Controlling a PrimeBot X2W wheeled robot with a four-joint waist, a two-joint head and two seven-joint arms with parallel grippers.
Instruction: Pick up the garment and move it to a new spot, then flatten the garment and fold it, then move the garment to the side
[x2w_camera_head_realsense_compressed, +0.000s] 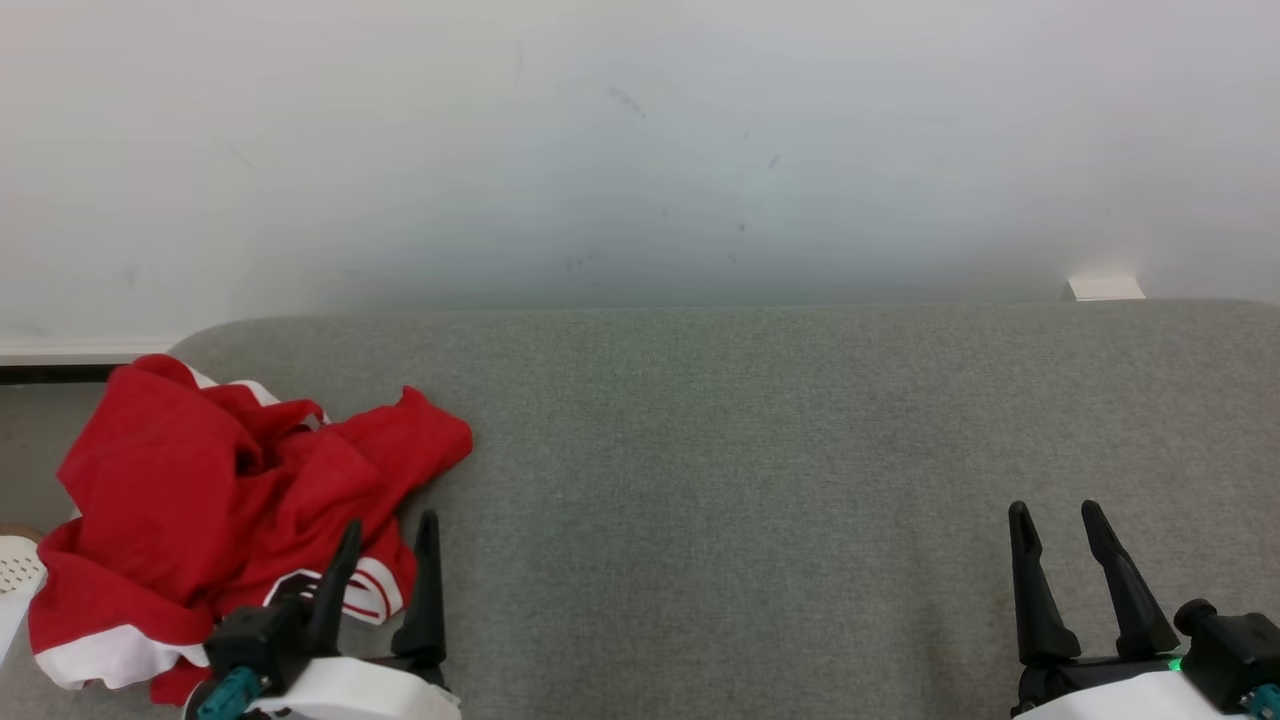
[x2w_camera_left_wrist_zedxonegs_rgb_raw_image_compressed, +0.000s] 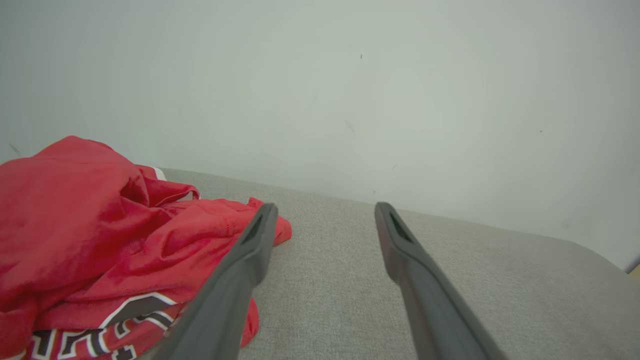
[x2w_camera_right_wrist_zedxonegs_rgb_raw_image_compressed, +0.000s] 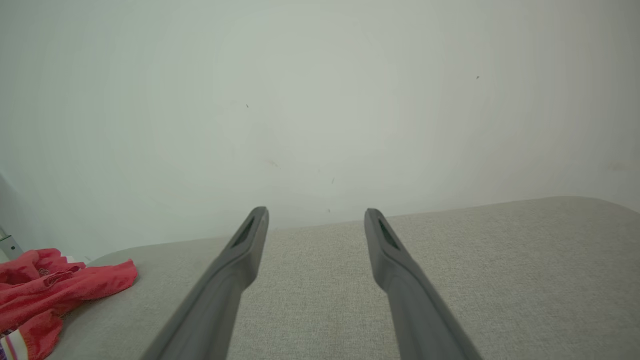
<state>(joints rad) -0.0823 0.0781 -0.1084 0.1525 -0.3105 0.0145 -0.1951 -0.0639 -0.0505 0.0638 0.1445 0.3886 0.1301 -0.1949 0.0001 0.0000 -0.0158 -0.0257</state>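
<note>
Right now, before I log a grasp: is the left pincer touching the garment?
Cannot tell. In the left wrist view one finger of the left pincer crosses the garment; neither contact nor gap shows.

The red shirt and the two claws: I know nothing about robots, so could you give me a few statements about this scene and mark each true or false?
1. The garment lies at the left end of the grey cushion. True.
2. The left gripper is clamped on the garment. False: its fingers stand apart beside the heap and grip nothing.
3. The right gripper is open over bare cushion, well apart from the garment. True.
4. The garment is folded flat. False: it is bunched in a crumpled heap.
5. The garment is plain red all over. False: it has white trim and a dark print outlined in white.
</note>
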